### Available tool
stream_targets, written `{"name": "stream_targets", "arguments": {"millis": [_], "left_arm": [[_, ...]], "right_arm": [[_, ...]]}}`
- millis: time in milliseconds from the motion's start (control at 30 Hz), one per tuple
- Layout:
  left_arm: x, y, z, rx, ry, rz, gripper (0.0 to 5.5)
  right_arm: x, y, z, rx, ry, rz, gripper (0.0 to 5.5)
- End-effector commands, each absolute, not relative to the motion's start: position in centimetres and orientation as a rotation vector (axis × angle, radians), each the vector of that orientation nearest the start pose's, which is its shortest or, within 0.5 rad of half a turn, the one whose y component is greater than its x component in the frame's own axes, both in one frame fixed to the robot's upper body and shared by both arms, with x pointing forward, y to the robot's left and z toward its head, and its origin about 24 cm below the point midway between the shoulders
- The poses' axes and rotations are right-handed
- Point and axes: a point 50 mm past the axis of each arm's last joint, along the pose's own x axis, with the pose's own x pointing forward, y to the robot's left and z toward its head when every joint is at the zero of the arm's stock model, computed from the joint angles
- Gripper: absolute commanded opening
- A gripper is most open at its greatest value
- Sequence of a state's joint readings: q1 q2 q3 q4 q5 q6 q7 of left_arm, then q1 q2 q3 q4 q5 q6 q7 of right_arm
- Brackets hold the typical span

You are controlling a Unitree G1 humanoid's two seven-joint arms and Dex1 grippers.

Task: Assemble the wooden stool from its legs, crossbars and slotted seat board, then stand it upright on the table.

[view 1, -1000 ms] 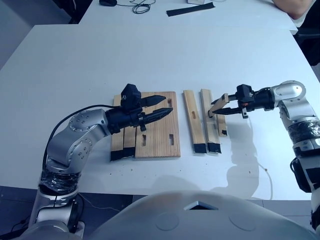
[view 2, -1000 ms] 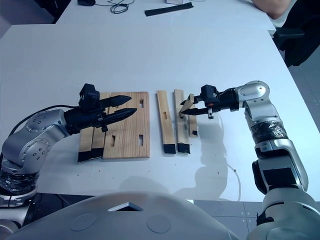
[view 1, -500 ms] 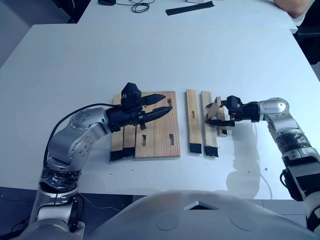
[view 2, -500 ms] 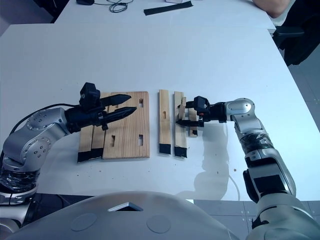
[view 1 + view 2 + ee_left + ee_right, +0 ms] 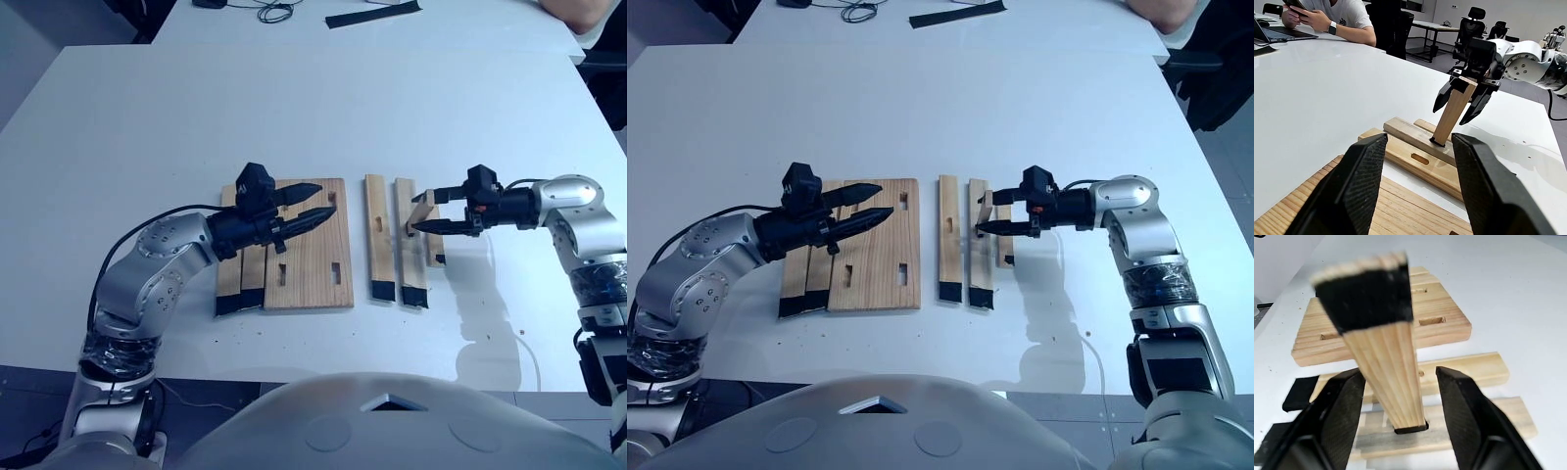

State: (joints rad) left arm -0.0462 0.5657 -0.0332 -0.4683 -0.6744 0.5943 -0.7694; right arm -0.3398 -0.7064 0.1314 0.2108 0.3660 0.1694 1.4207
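right arm [image 5: 578, 201] has swung outward at the elbow; the right gripper [image 5: 423, 211] straddles, fingers apart, the short black-tipped wooden crossbar [image 5: 1451, 115] standing tilted in a slotted pale wooden leg [image 5: 409, 264]. left gripper [image 5: 329, 201], fingers apart, hovers over the slotted wooden seat board [image 5: 313, 264] on the white table [image 5: 294, 108]; office chairs [image 5: 1474, 17] behind.
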Motion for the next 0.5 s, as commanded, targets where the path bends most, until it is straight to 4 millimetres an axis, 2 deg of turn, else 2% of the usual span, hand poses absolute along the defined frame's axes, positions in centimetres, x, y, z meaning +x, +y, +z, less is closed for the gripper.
{"name": "stream_targets", "arguments": {"millis": [33,167,367,500], "left_arm": [[21.8,15.3,12.1,-0.074,0.167,-1.092,2.43],[21.7,15.3,12.0,-0.073,0.167,-1.092,2.43],[21.6,15.2,12.0,-0.072,0.168,-1.100,2.43],[21.5,15.1,11.9,-0.066,0.173,-1.109,2.43]], "right_arm": [[26.8,-21.2,11.8,-0.241,0.265,1.413,2.60],[26.9,-20.6,13.6,-0.235,0.194,1.402,2.60],[26.6,-19.6,14.8,-0.194,0.157,1.428,3.58],[26.5,-18.1,16.5,-0.097,0.072,1.447,3.63]]}}
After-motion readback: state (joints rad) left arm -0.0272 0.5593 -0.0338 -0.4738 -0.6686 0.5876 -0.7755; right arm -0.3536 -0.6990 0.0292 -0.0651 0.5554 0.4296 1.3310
